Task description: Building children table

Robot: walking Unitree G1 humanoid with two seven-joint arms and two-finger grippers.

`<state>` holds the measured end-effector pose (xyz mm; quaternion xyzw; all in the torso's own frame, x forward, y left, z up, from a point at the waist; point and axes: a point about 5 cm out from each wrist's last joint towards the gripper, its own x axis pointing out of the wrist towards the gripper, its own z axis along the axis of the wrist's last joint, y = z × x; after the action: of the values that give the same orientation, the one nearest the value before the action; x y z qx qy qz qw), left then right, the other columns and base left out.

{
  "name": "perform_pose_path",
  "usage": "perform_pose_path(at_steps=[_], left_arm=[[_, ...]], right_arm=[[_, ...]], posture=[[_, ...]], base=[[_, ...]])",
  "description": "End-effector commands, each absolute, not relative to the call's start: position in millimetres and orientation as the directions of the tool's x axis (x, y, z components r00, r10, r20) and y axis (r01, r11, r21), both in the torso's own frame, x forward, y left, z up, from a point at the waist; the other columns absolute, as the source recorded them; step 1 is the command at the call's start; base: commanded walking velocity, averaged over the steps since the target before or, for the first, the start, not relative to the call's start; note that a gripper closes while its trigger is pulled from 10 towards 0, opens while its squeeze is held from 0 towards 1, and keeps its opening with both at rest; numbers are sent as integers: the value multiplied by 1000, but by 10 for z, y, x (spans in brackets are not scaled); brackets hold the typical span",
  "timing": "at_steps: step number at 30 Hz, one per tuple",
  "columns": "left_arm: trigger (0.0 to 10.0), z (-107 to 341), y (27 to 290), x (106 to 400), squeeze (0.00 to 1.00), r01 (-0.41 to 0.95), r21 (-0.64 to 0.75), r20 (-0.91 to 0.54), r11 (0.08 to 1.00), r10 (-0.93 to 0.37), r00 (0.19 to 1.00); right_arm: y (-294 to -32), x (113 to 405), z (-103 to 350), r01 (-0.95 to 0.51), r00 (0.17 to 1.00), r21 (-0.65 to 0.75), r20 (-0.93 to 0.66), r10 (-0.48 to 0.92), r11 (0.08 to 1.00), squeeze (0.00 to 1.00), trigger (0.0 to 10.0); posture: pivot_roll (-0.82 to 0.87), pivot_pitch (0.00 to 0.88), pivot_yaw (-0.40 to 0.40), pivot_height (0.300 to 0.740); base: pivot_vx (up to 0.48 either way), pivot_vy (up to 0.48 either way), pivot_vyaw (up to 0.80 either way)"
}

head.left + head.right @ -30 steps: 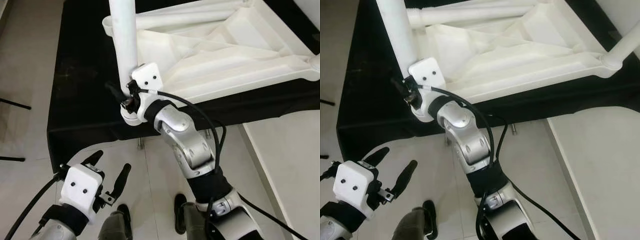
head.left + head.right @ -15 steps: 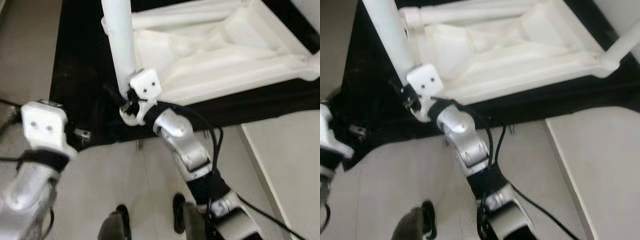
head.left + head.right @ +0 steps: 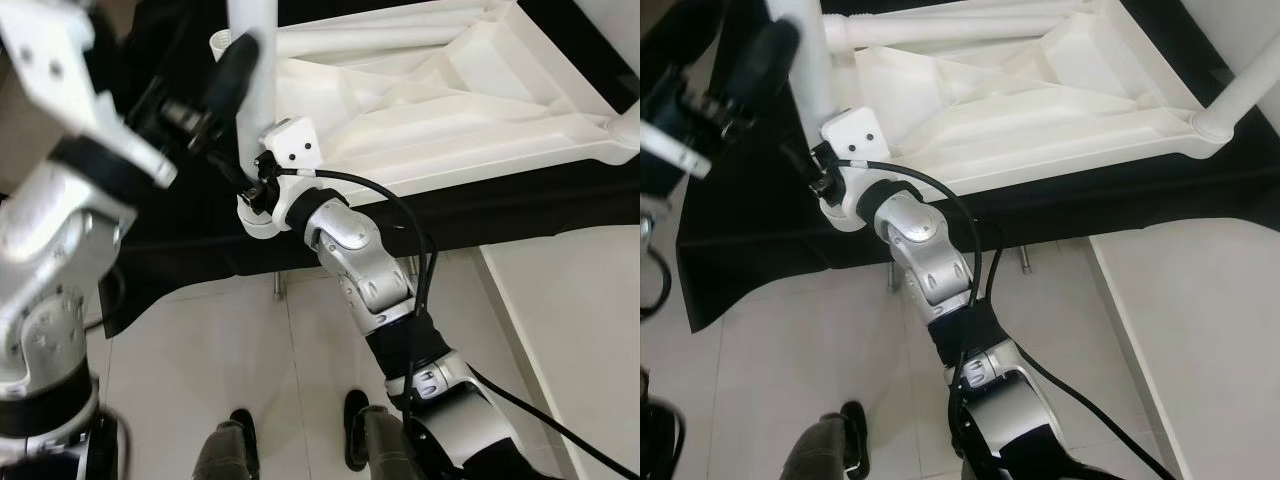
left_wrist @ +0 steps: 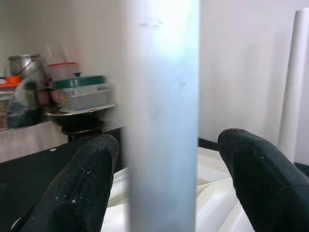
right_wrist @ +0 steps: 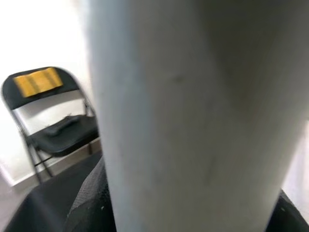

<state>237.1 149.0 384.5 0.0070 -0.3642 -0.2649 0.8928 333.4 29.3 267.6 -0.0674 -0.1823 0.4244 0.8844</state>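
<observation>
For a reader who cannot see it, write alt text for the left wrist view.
A white table leg stands upright between the open left gripper's two black fingers. Behind, lidded containers sit on a pale counter by a white wall.

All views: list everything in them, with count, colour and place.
Tabletop: one, white, upside down on the black cloth.
Legs: three, white, one upright at the tabletop's near left corner, one at its right corner, one lying across its far side.
Cloth: one, black, under the tabletop.
Chair: one, black folding, by the wall.
Containers: several, stacked on a far counter.
Left gripper: jaws open either side of the left leg.
Right gripper: shut on that leg, lower down.
</observation>
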Motion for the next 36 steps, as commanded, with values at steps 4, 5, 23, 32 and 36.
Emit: perform_pose_path(at_steps=[4, 5, 23, 32, 36], left_arm=[[10000, 4072, 1470, 2509, 0, 478, 253, 624, 841, -520, 583], [10000, 4072, 1470, 2509, 0, 478, 253, 624, 841, -520, 583], [0, 4151, 1381, 2693, 0, 627, 140, 518, 766, -596, 613], [0, 4038, 1428, 2400, 0, 871, 220, 416, 439, -850, 323], [0, 4027, 1423, 2326, 0, 944, 211, 389, 255, -907, 158]], right_arm=[[502, 3169, 2643, -786, 466, -320, 253, 848, 528, 0, 10000], [502, 3169, 2643, -786, 466, -320, 253, 848, 528, 0, 10000], [489, 3275, 2649, -747, 480, -410, 210, 852, 523, 0, 10000], [536, 3189, 2618, -922, 281, -251, 86, 956, 294, 1000, 10000], [554, 3164, 2582, -958, 200, -210, 8, 980, 197, 0, 10000]], posture=[[85, 213, 17, 740], [85, 213, 17, 740], [88, 161, 42, 740], [75, 134, 30, 740], [65, 129, 24, 740]], base=[[0, 0, 0], [0, 0, 0], [0, 0, 0], [0, 0, 0], [0, 0, 0]])
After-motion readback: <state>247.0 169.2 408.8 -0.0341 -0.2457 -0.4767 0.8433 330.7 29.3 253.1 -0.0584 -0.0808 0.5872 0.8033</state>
